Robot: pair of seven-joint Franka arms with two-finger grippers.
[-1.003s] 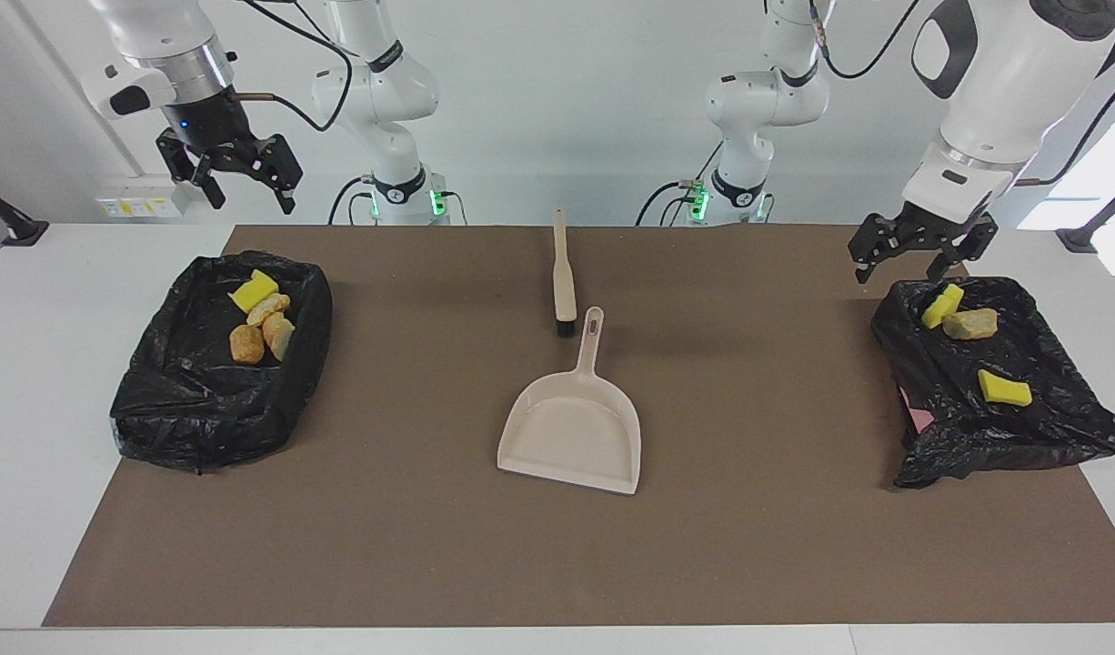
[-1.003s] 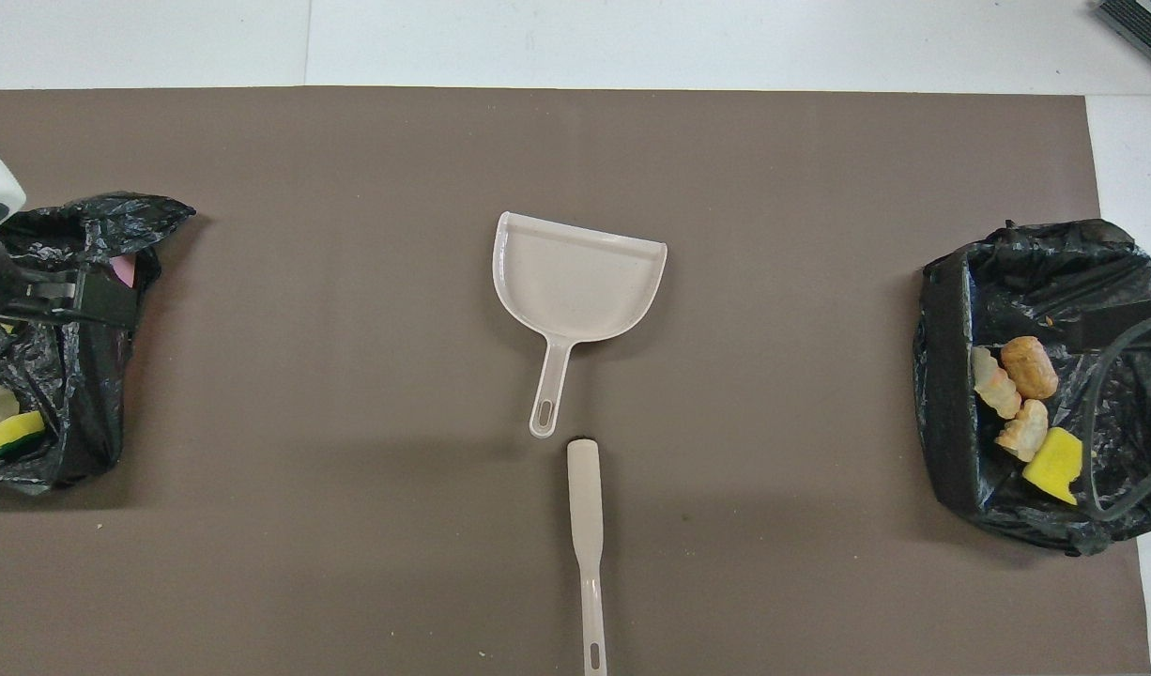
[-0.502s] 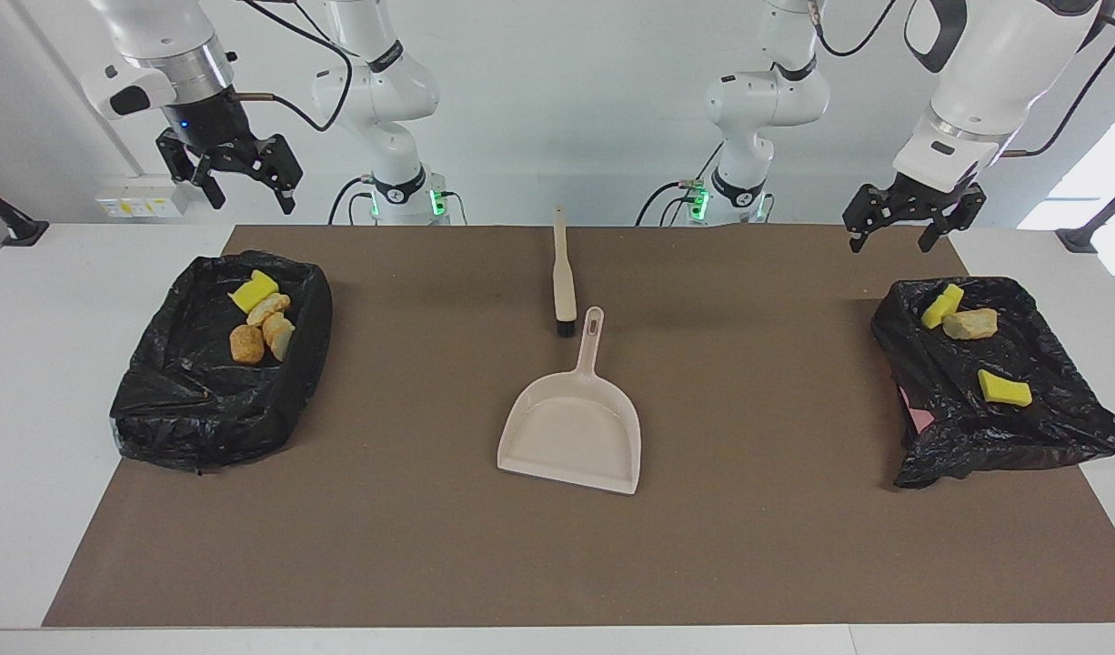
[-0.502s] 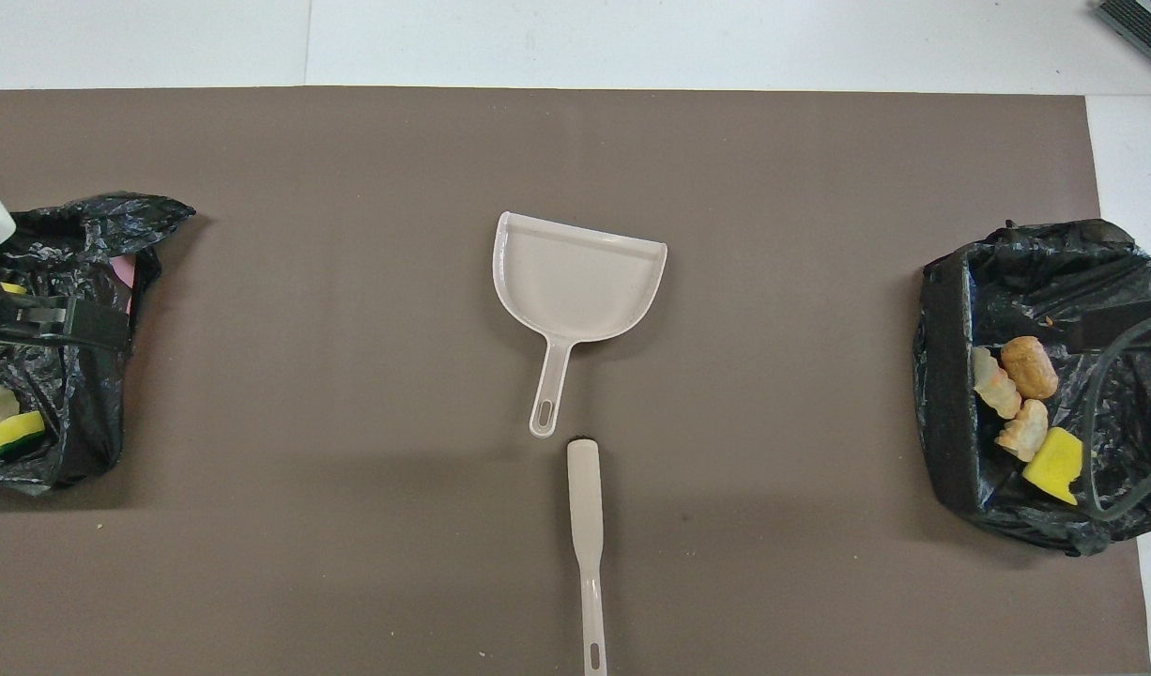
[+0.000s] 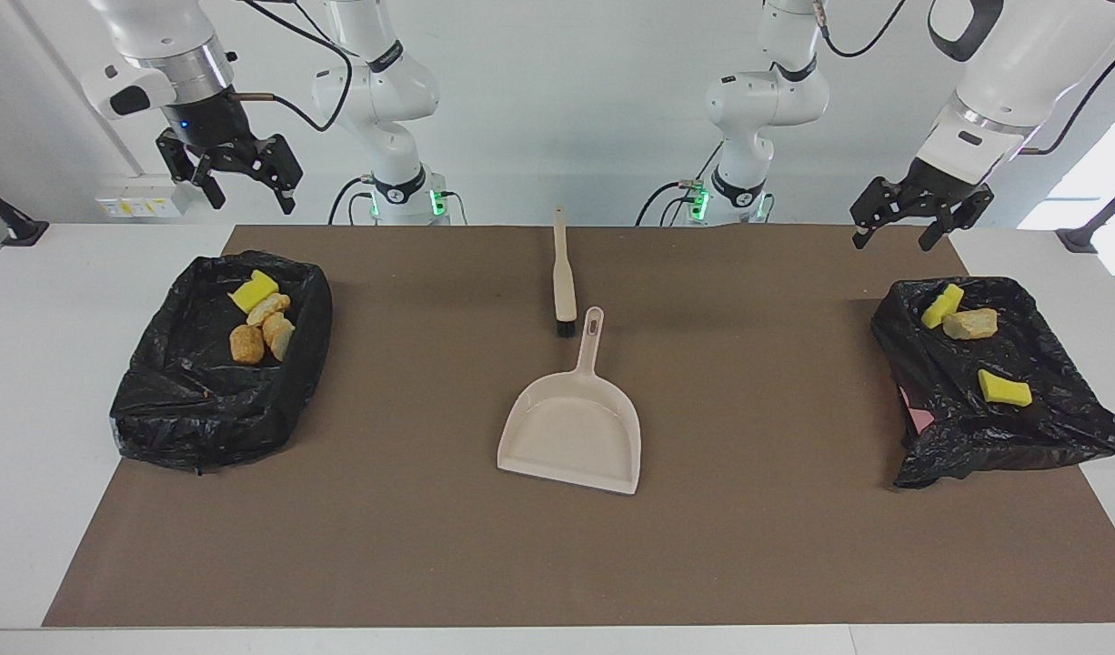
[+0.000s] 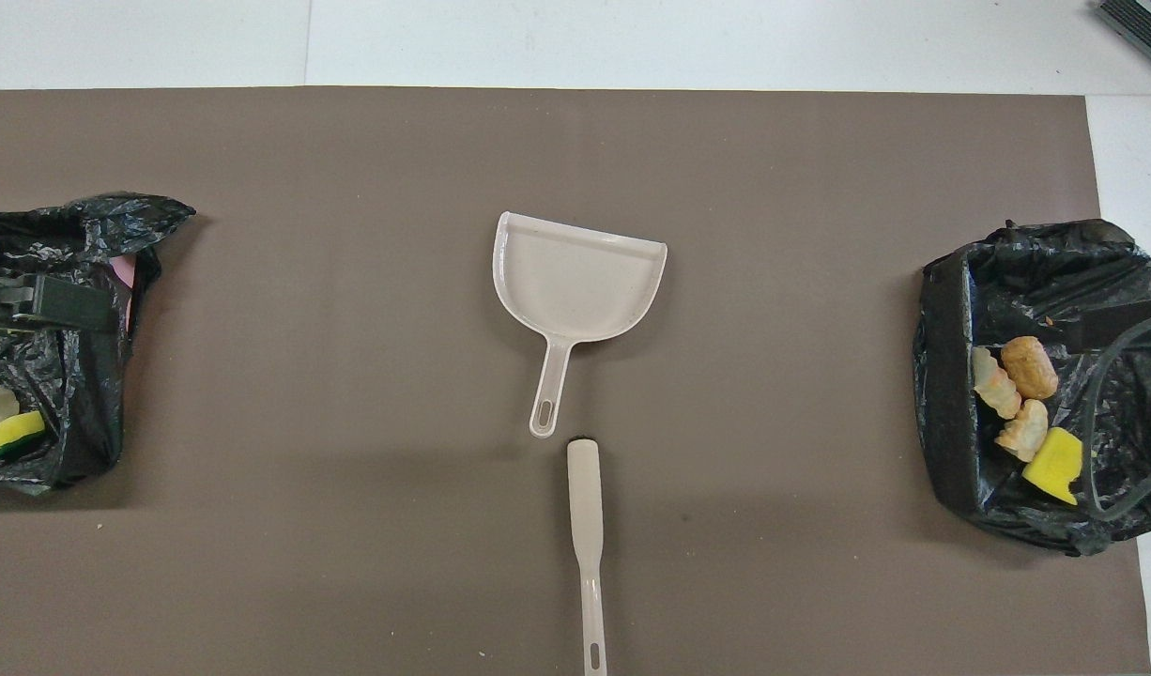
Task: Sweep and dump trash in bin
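**Trash in both bins, grippers raised**

Brown mat (image 5: 748, 546) on white table. Trash split between bin (image 5: 185, 409) at right arm's end and bin (image 5: 1049, 437) at left arm's end. Dustpan (image 5: 571, 432), brush (image 5: 563, 277) mid-mat. Left gripper (image 5: 903, 223), right gripper (image 5: 235, 182): raised, spread wide, empty.

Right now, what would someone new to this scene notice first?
Two black-lined bins: the one at the right arm's end holds four pieces, the one at the left arm's end three. A beige dustpan lies mid-mat, a brush nearer the robots. The right gripper and left gripper hang open, empty.
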